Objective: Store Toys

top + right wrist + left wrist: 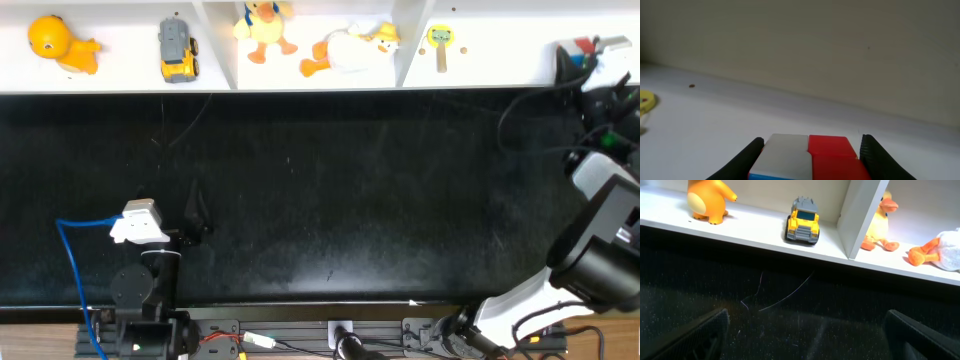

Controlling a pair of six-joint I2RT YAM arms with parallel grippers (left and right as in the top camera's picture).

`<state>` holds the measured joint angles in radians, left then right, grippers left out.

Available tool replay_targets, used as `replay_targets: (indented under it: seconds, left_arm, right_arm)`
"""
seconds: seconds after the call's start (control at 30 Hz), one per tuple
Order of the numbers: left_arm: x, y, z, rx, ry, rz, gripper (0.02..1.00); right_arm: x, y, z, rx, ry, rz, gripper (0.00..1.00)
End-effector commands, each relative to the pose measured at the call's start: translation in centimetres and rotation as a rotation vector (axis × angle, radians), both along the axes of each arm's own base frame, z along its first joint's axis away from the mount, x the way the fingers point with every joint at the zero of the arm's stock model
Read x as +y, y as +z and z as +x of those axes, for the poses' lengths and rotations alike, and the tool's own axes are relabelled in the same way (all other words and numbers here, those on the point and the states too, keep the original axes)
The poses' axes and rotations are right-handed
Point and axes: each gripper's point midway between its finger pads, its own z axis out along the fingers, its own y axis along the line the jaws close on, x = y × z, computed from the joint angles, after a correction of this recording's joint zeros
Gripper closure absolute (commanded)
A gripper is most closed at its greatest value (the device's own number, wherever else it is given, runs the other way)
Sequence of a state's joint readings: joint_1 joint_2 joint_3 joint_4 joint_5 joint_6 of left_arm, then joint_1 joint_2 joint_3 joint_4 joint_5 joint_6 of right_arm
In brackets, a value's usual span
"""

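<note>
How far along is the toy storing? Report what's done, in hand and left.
Done: five toys sit on the shelf: an orange dinosaur-like figure, a yellow truck, a yellow plush duck, a white plush duck and a small yellow toy. In hand: the right gripper holds a red-and-white block at the shelf's right end, not yet released. Left: likely just setting it down; the left gripper hangs open above the tabletop.

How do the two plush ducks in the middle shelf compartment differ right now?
The yellow duck sits upright; the white duck lies down. The yellow duck has a yellow body, the white duck a white one. Both have orange feet and share the middle compartment.
</note>
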<state>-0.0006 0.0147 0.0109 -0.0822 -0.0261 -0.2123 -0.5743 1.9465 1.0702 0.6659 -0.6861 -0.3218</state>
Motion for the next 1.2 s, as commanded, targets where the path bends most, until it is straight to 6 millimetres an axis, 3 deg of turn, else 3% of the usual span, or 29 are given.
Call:
replay_targets:
  seconds: [0.03,0.23,0.37,0.67,0.9,0.97,1.0,1.07,1.13,1.2]
  left_arm:
    - [-0.4,0.1,0.0,-0.007,-0.018,-0.025,0.02]
    - [-0.4,0.1,0.0,-0.007,-0.018,-0.025,0.02]
    - [-0.4,0.1,0.0,-0.007,-0.018,-0.025,0.02]
    - [-0.4,0.1,0.0,-0.008,-0.018,-0.025,0.02]
    - [-0.4,0.1,0.0,-0.007,-0.018,-0.025,0.02]
    - [-0.4,0.1,0.0,-0.007,-0.018,-0.025,0.02]
    - [-0.4,0.1,0.0,-0.007,-0.018,-0.025,0.02]
    - [-0.4,0.1,0.0,-0.007,-0.018,-0.025,0.02]
    - [-0.4,0.1,0.0,-0.007,-0.018,-0.025,0.02]
    - [-0.4,0.1,0.0,-0.008,-0.018,-0.025,0.02]
  right_arm:
    - [0.8,0.0,1.1,-0.006,0.039,0.025,0.958]
    - [0.2,-1.7,1.9,0.013,0.032,0.043,0.958]
    - [-1.4,-2.7,2.4,0.013,-0.06,0.085,0.956]
    - [-2.2,-5.3,3.4,0.021,-0.08,0.131,0.954]
    - [-1.7,-4.6,4.2,0.011,-0.067,0.185,0.954]
    - [-1.6,-4.4,4.2,0.012,-0.068,0.238,0.794]
    - [-1.6,-4.3,4.2,0.012,-0.07,0.254,0.592]
    - [-1.7,-3.9,4.2,0.009,-0.071,0.269,0.36]
    - [-1.6,-3.1,4.1,0.001,-0.07,0.264,0.049]
    - [-1.5,-1.7,4.0,-0.011,-0.069,0.258,0.005]
